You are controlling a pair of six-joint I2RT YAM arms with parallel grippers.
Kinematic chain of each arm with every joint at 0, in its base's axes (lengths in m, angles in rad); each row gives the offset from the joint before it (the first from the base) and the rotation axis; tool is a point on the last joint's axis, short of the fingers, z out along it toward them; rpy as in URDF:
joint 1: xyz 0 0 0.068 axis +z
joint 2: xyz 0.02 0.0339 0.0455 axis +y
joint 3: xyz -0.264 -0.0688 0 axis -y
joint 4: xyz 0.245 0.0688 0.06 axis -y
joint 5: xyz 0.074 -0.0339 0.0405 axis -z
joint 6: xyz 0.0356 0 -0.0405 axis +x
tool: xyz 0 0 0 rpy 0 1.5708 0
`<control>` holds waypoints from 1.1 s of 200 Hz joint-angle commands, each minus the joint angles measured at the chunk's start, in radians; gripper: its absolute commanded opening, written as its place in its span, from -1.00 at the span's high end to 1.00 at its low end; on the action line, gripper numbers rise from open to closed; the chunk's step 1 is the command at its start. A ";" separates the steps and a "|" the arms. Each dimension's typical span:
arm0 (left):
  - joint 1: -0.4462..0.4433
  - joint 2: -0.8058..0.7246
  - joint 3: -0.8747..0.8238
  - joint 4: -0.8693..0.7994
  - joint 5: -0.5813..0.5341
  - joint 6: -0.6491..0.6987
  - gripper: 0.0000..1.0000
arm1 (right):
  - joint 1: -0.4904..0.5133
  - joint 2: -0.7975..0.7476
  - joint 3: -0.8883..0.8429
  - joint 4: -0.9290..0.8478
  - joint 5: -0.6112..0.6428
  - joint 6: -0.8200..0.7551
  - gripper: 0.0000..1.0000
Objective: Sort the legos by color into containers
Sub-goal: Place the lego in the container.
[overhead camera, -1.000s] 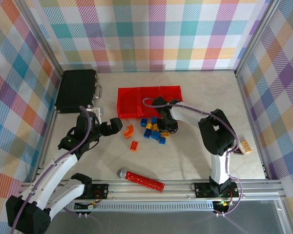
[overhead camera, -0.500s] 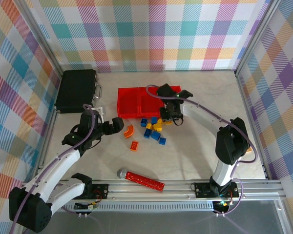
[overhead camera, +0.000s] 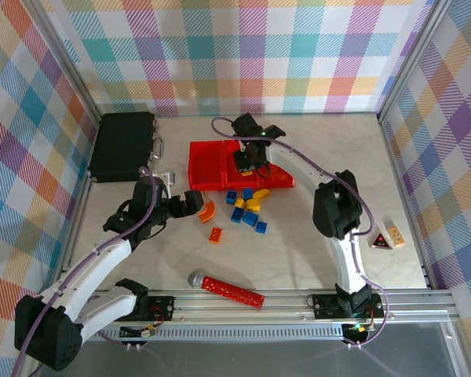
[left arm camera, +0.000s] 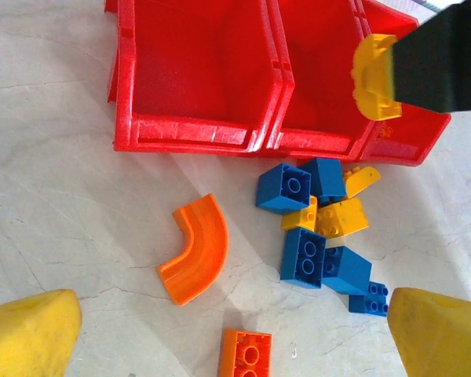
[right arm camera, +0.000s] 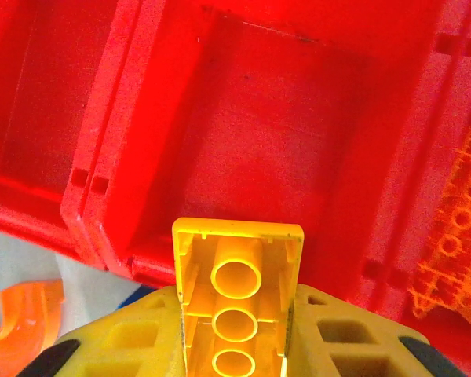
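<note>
Three joined red containers point(overhead camera: 205, 166) stand at mid-table. My right gripper point(overhead camera: 250, 162) hovers over the middle bin point(right arm camera: 275, 118), shut on a yellow brick point(right arm camera: 237, 259) whose hollow underside faces the camera. An orange piece point(right arm camera: 459, 236) lies in the bin to its right. In front of the containers point(left arm camera: 196, 71) lies a cluster of blue and yellow legos point(left arm camera: 318, 228). A curved orange piece point(left arm camera: 195, 247) and an orange brick point(left arm camera: 246, 357) lie left of it. My left gripper point(left arm camera: 231, 318) is open above these, beside the curved piece point(overhead camera: 208, 210).
A black case point(overhead camera: 123, 145) sits at the back left. A long red studded bar point(overhead camera: 234, 291) with a grey ball end lies near the front rail. A small red-black triangle point(overhead camera: 381, 241) and a tan block point(overhead camera: 396, 236) lie by the right wall.
My right gripper rose from the lego pile and travelled back-left over the containers, carrying the yellow brick. My left gripper stayed almost in place near the curved orange piece.
</note>
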 commanded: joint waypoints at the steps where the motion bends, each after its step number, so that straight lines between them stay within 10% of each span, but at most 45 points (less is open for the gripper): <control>1: -0.011 0.010 0.031 0.020 0.023 -0.027 -0.99 | -0.006 0.049 0.085 -0.031 -0.052 -0.036 0.46; 128: -0.017 -0.013 0.029 -0.046 -0.010 -0.018 -0.99 | -0.014 0.223 0.261 -0.059 -0.064 0.039 0.03; 220: -0.024 0.005 0.019 -0.020 0.042 -0.017 -0.99 | -0.015 0.063 0.295 -0.148 -0.048 0.078 -0.20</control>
